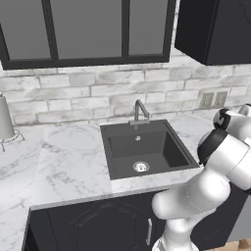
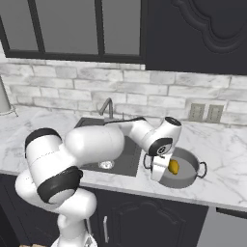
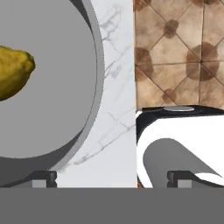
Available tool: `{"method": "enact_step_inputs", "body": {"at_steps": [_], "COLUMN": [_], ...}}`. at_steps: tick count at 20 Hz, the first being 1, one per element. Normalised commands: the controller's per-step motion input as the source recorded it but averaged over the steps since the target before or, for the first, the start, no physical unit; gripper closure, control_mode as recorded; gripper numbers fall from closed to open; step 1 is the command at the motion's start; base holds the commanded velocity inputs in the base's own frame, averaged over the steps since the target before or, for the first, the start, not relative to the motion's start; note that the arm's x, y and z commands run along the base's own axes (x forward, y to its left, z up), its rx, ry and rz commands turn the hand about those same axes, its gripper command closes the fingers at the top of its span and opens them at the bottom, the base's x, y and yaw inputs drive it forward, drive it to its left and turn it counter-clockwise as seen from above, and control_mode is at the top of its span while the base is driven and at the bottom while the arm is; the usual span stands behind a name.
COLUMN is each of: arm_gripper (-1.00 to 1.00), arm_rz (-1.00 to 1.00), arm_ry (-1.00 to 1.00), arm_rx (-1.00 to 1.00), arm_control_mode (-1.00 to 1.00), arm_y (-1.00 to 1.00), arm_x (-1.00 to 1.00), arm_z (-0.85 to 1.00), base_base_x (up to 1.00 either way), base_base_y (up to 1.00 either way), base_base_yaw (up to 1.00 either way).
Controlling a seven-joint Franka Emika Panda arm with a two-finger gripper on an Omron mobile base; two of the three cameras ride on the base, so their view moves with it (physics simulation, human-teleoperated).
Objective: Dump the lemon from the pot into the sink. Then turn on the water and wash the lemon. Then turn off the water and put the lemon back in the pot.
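Knobbly yellow lemon (image 3: 13,72) in smooth round grey pot (image 2: 185,170); fingers (image 3: 43,178) apparently spread.

A rendered home kitchen: a charcoal sink (image 1: 147,152) with faucet (image 1: 141,112) in a white marble counter (image 1: 68,162), whitewashed brick backsplash (image 1: 73,98), dark cabinets (image 1: 215,29) at 12 o'clock.

white brick wall (image 1: 73,98), dark-framed window (image 1: 88,29), black cabinets (image 2: 193,34), marble counter (image 1: 68,162), brown tiled floor (image 3: 179,52).
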Motion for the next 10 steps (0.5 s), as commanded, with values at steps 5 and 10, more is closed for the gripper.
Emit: {"method": "enact_step_inputs", "body": {"at_steps": [5, 10], "arm_gripper": [-1.00, -1.00], "arm_rz": [0.00, -0.01], "arm_ry": [0.00, 0.00], "arm_rx": [0.00, 0.00], "arm_control_mode": [-1.00, -1.00], "arm_y": [-0.09, -0.08], "arm_x": [0.10, 0.10], "arm_z": [-0.22, -0.20], "base_base_x": [0.00, 0.00], "base_base_y": [0.00, 0.00], "base_base_yaw": [0.00, 0.00]}}
